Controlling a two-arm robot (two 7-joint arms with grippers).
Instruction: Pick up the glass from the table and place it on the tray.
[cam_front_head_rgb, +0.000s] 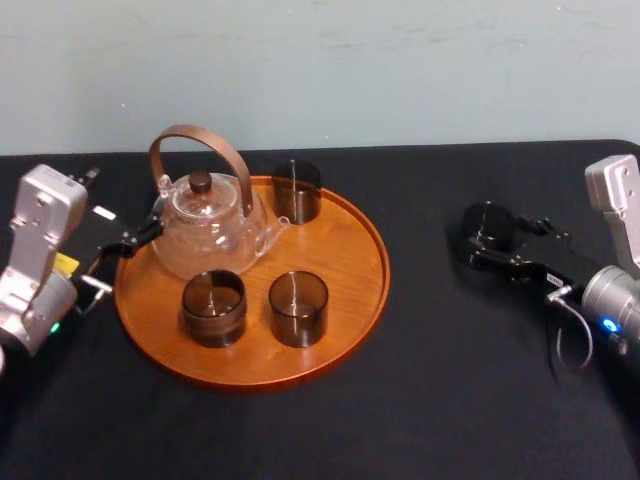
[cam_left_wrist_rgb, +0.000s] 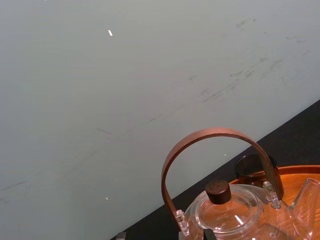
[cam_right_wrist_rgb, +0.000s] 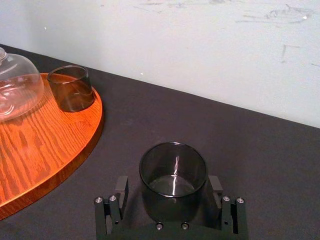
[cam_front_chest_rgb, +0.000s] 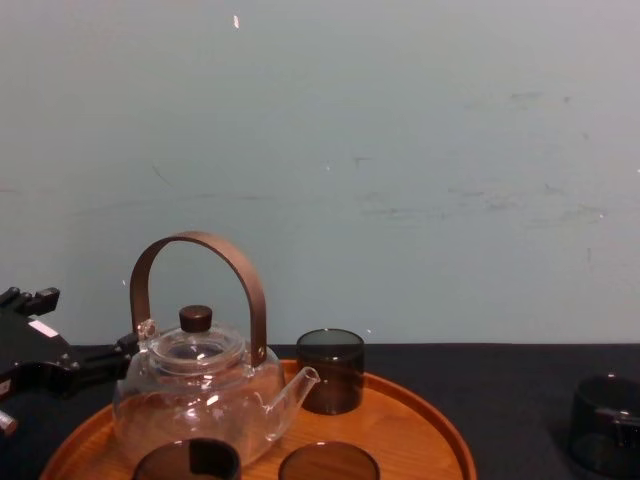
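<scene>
My right gripper (cam_right_wrist_rgb: 170, 186) has fingers (cam_right_wrist_rgb: 121, 186) apart around the empty glass (cam_right_wrist_rgb: 173, 167), three o'clock of the tray (cam_right_wrist_rgb: 60, 145); left gripper (cam_front_head_rgb: 140, 238) parked at nine.

A dark smoked glass (cam_right_wrist_rgb: 173, 172) stands upright on the black table (cam_front_head_rgb: 420, 380). The round wooden tray (cam_front_head_rgb: 345, 262) lies well to its left.

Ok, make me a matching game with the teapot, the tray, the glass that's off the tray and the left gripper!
Things:
1. teapot
2. tray
3. lone glass
4. left gripper

Clues:
A. on the black table, between the open fingers of the right gripper
B. orange-brown, carrying three glasses
C. clear, with a brown arched handle
D. beside the tray's left edge, near the teapot

Pairs: 1-C, 2-B, 3-A, 4-D.
</scene>
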